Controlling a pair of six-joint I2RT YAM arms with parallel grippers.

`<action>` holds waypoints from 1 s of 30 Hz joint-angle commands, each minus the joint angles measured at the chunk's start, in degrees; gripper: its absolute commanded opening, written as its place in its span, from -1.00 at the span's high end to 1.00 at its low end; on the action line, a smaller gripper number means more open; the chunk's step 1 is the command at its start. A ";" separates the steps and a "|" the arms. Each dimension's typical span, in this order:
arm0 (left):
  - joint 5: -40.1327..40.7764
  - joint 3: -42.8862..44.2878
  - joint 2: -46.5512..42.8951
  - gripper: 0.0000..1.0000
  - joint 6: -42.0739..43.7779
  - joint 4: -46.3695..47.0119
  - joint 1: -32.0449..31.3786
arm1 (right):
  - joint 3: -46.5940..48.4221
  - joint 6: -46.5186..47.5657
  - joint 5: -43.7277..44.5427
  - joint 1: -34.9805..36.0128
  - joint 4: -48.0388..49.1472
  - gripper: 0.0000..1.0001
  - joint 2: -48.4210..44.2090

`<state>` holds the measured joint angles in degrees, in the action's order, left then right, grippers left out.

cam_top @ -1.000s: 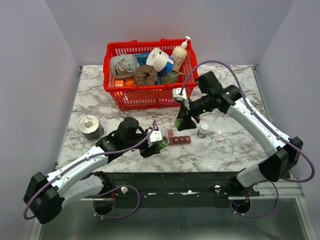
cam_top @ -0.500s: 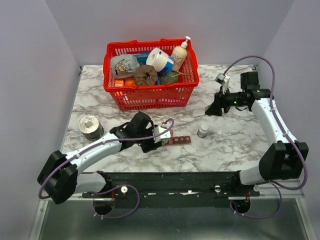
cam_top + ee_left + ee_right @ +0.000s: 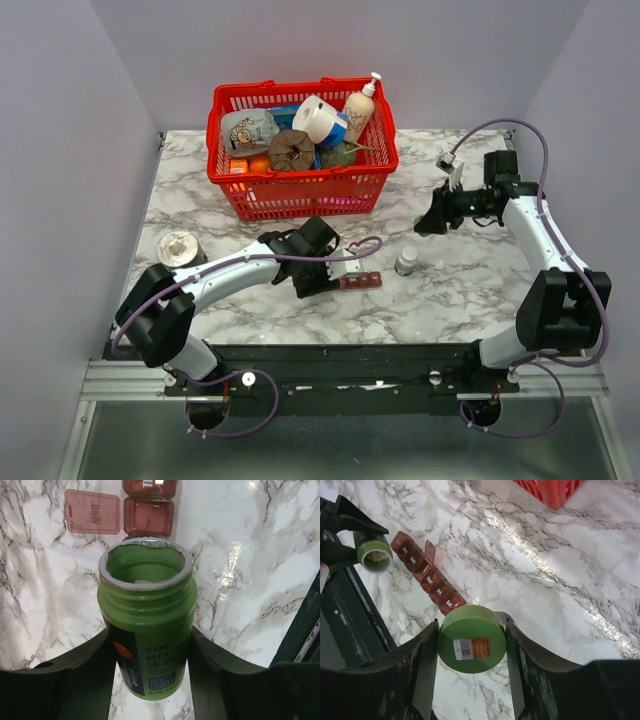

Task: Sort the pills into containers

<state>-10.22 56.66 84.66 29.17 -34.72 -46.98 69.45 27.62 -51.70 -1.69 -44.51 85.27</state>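
My left gripper (image 3: 149, 652) is shut on an uncapped green pill bottle (image 3: 146, 610), with a pale pill showing inside its mouth. The mouth sits just short of the dark red-brown containers strip (image 3: 148, 516), whose middle compartment has its lid (image 3: 92, 511) flipped open. In the top view the left gripper (image 3: 322, 277) is at the strip's (image 3: 362, 281) left end. My right gripper (image 3: 471, 630) is shut on the bottle's green cap (image 3: 471, 640), held high at the right (image 3: 428, 218). The right wrist view shows the strip (image 3: 427, 573) and the bottle (image 3: 374, 555) below.
A red basket (image 3: 300, 195) full of goods stands at the back centre. A tiny clear bottle with a grey-white cap (image 3: 406, 262) stands right of the strip. A grey can (image 3: 180, 252) stands at the left. The table's front edge runs just below the strip.
My left arm has come lower, keeping the green bottle at the strip's left end. My right arm swung from the table's centre to the far right with the cap, then held there.
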 commanded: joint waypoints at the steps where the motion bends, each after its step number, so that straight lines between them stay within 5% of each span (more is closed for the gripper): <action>1: 5.56 3.36 2.70 1.00 -1.83 -5.70 -1.53 | -0.46 -0.55 -0.33 -1.91 0.74 0.66 2.00; 16: 9.25 11.98 10.53 1.00 -4.03 -11.08 -4.79 | 0.25 0.95 -1.82 -3.05 -1.54 0.65 3.23; 21: 3.64 8.12 3.25 1.00 -5.78 -2.30 -4.52 | -0.36 1.56 0.10 -3.14 -1.19 0.65 4.98; 25: -3.73 2.59 -4.30 1.00 -8.86 7.10 -4.52 | -1.25 1.56 12.11 -3.14 1.53 0.64 8.41; 30: -10.43 -12.17 -17.83 1.00 -14.30 30.20 -4.52 | -1.16 0.86 18.56 -3.14 2.49 0.60 12.19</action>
<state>-12.10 53.01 76.12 20.32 -25.78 -51.40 69.04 28.49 -41.67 -4.25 -43.79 94.98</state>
